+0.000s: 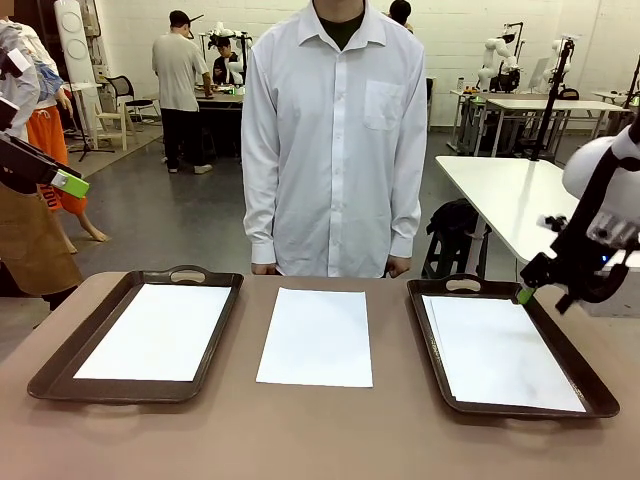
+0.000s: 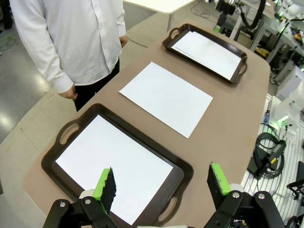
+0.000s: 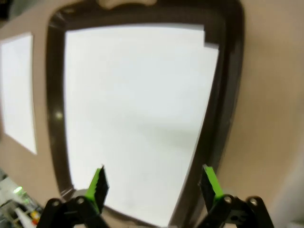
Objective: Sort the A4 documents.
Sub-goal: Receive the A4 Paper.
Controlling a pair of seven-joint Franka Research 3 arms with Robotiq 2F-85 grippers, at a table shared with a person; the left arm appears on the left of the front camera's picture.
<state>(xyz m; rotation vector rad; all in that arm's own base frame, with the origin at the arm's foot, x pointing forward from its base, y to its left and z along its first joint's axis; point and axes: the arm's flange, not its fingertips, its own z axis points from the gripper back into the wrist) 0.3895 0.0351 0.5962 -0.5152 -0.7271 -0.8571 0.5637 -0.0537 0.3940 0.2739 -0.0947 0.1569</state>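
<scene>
Three places hold white A4 documents. One sheet (image 1: pixel 155 330) lies in the left dark tray (image 1: pixel 80 335), one (image 1: pixel 316 336) lies bare on the table between the trays, and slightly offset sheets (image 1: pixel 500 350) lie in the right tray (image 1: pixel 428 345). My left gripper (image 1: pixel 70 184) hangs high at the far left, open and holding nothing. In its wrist view it (image 2: pixel 161 183) is above the near end of the left tray's sheet (image 2: pixel 111 161). My right gripper (image 1: pixel 525 294) hovers at the right tray's far right corner, open (image 3: pixel 154 183) over that tray's sheets (image 3: pixel 137 109).
A person in a white shirt (image 1: pixel 335 130) stands at the far edge of the table, hands (image 2: pixel 69 92) down at their sides. A white table (image 1: pixel 500 195) stands behind at the right. Bare brown tabletop (image 1: pixel 300 440) runs along the near side.
</scene>
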